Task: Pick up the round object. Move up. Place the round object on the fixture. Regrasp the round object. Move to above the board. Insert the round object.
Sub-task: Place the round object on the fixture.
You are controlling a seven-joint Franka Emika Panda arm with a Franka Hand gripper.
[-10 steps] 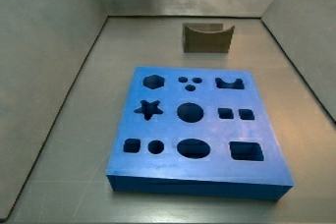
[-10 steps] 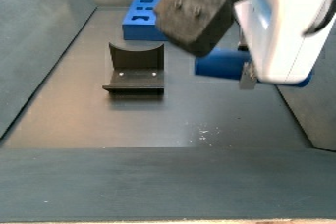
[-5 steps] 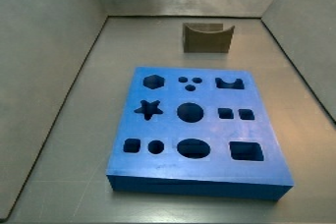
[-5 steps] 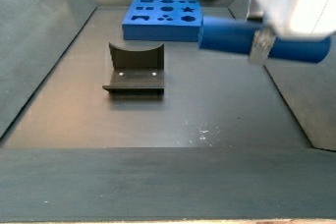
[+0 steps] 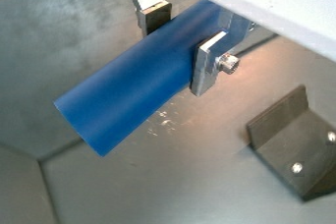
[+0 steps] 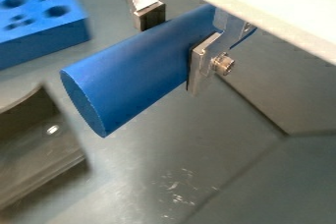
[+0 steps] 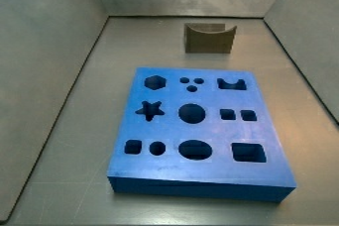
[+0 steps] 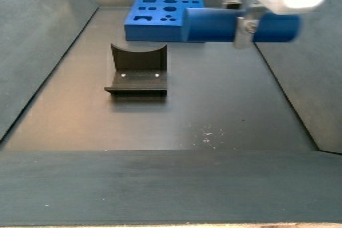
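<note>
Up goes the hand (image 6: 179,39) again, higher than a moment ago, silver fingers (image 5: 209,63) clamped on the round object (image 5: 138,88), which hangs level in the air above the floor, well clear of the fixture (image 8: 136,70) and the board (image 7: 199,130).

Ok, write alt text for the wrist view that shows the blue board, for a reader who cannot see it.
The gripper holds the round object, a smooth blue cylinder, lying level between its silver fingers, above the grey floor. The board with its cut-out holes sits in one corner of the picture, and part of the dark fixture shows at the edge.
</note>
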